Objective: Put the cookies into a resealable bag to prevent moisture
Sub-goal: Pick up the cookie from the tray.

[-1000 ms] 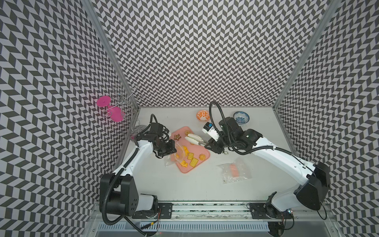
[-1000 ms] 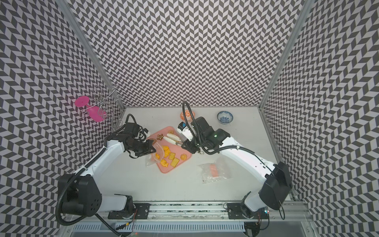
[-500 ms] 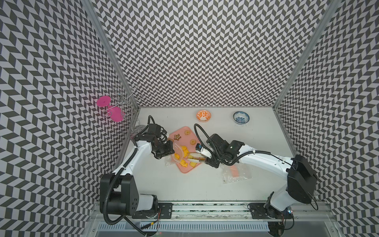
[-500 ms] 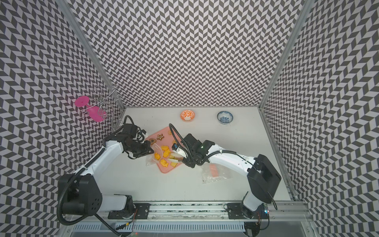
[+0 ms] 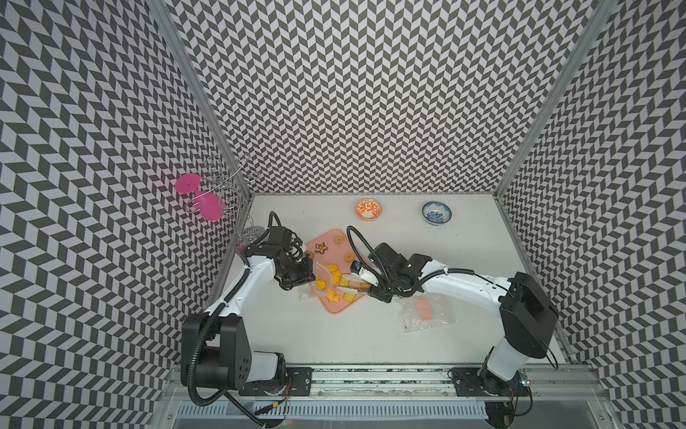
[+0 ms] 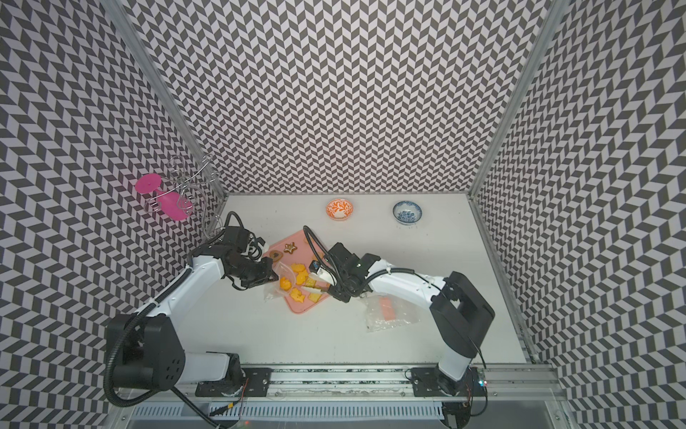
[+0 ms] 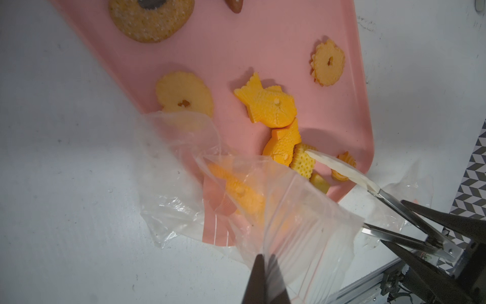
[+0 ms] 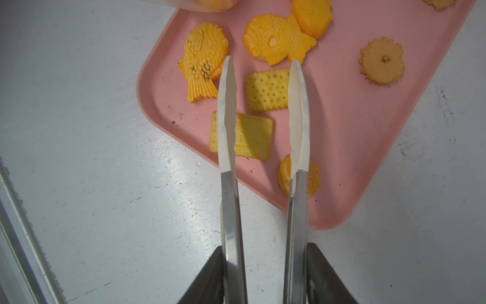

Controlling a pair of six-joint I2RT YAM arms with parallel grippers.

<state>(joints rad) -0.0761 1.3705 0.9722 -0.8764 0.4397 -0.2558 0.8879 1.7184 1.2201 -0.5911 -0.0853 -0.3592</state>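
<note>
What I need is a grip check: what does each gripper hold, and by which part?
The left gripper pinches the clear bag by one edge. The right gripper holds the tongs by their metal handles; the tips stand apart, empty.

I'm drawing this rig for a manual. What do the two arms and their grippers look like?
Both arms, left arm and right arm, have white shells with black joints and bulky black shoulder blocks. Black ribbed cables loop alongside them. The left gripper and right gripper have dark, tapering, wedge-shaped fingers.
</note>
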